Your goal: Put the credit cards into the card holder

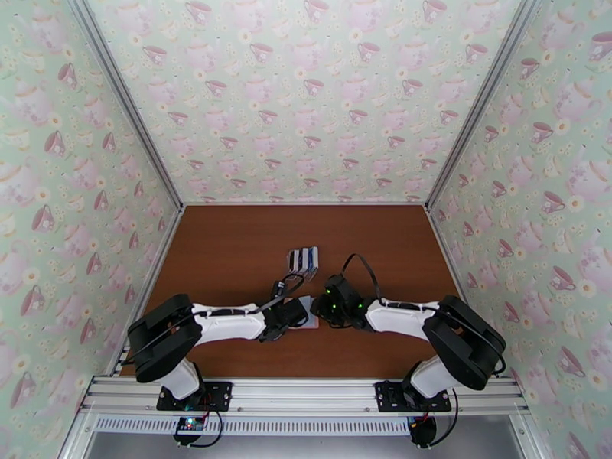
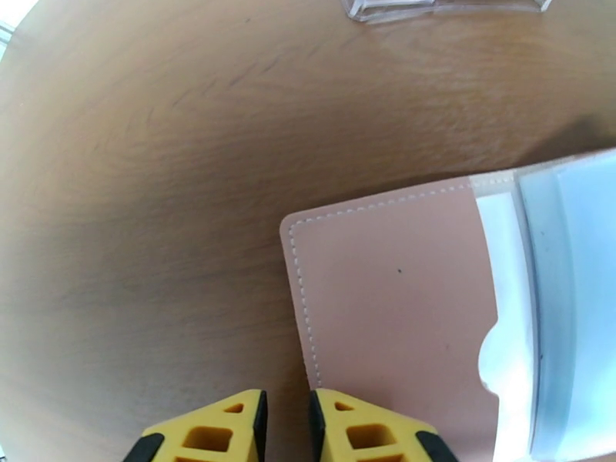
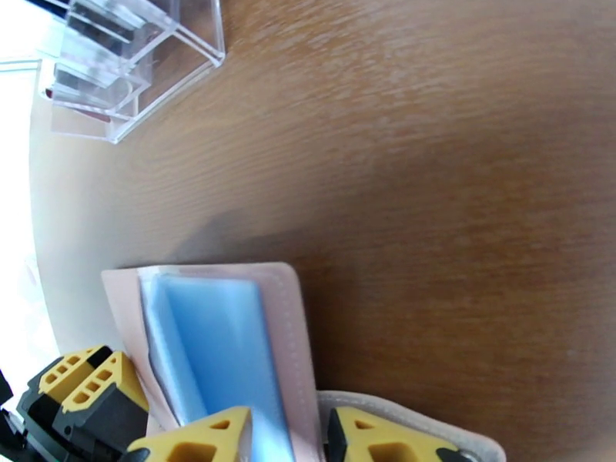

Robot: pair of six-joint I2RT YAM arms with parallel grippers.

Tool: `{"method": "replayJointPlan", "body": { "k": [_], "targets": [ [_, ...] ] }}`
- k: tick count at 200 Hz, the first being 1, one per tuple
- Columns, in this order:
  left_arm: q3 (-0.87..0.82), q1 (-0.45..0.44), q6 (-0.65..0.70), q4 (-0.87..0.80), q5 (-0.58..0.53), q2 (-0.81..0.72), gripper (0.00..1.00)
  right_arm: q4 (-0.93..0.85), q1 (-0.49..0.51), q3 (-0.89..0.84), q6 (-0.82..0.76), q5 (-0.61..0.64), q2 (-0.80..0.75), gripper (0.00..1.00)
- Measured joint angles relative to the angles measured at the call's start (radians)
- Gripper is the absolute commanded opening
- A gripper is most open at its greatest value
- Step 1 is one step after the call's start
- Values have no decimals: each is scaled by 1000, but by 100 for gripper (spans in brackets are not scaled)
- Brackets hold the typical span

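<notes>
Nearest, the left gripper (image 2: 286,425) has its jaws drawn almost together, leaving a thin slit, at the stitched pink edge of the card holder (image 2: 385,302); contact cannot be confirmed. The right gripper (image 3: 289,436) has its jaws partly apart, straddling the opposite edge beside the blue pocket. The holder lies open on the table (image 1: 229,246). Beyond it, the credit cards (image 1: 303,258) stand in a clear rack (image 3: 154,63).
</notes>
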Motion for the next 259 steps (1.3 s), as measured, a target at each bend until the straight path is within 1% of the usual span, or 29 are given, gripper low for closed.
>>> {"method": "replayJointPlan", "body": {
  "k": [34, 60, 154, 209, 259],
  "targets": [
    [-33, 0, -6, 40, 26, -34, 26, -6, 0, 3, 0, 1, -77, 36],
    [-40, -2, -9, 55, 41, -42, 26, -6, 0, 13, 0, 0, -106, 37],
    [-41, -2, -17, 60, 52, -57, 30, 11, 27, 64, 0, -19, -95, 36],
    [-41, -2, -17, 45, 51, -97, 31, -8, 27, 73, 0, 0, -102, 35],
    [-41, -2, -16, 39, 51, -164, 32, -11, 27, 73, 0, 2, -110, 36]
  ]
}}
